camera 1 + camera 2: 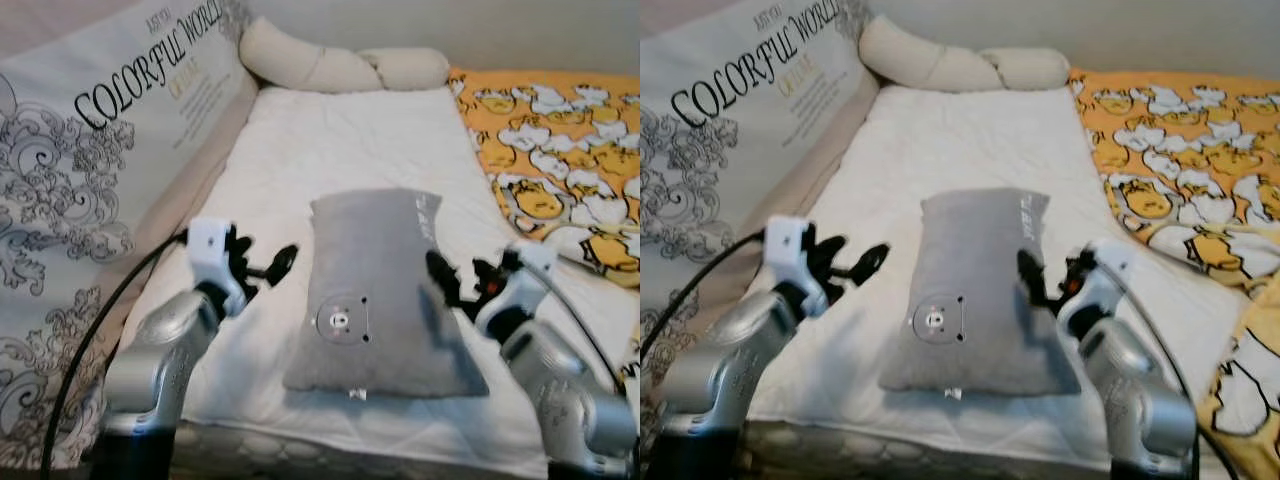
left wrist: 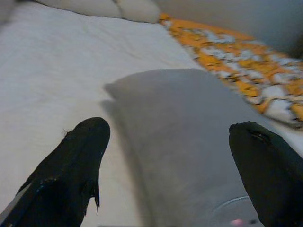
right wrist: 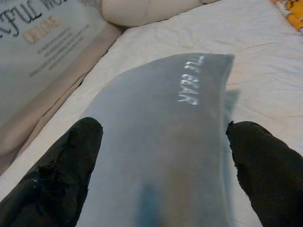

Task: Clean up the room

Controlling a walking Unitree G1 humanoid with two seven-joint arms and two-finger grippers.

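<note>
A grey pillow (image 1: 375, 290) with a small bear-face patch lies lengthwise on the white mattress (image 1: 330, 150), near its front edge. My left gripper (image 1: 265, 255) hovers just off the pillow's left side, open with nothing between its fingers; in the left wrist view the pillow (image 2: 189, 118) lies ahead between the spread fingertips (image 2: 92, 135). My right gripper (image 1: 462, 280) is at the pillow's right edge, also open. Its wrist view looks along the pillow (image 3: 161, 127), one black finger (image 3: 85, 137) on each side. I cannot tell whether they touch it.
Two beige bolsters (image 1: 340, 65) lie at the head of the mattress. An orange blanket with a duck print (image 1: 550, 150) covers the right side. A white printed panel reading "COLORFUL WORLD" (image 1: 100, 150) walls the left. A black cable (image 1: 100, 320) trails from my left arm.
</note>
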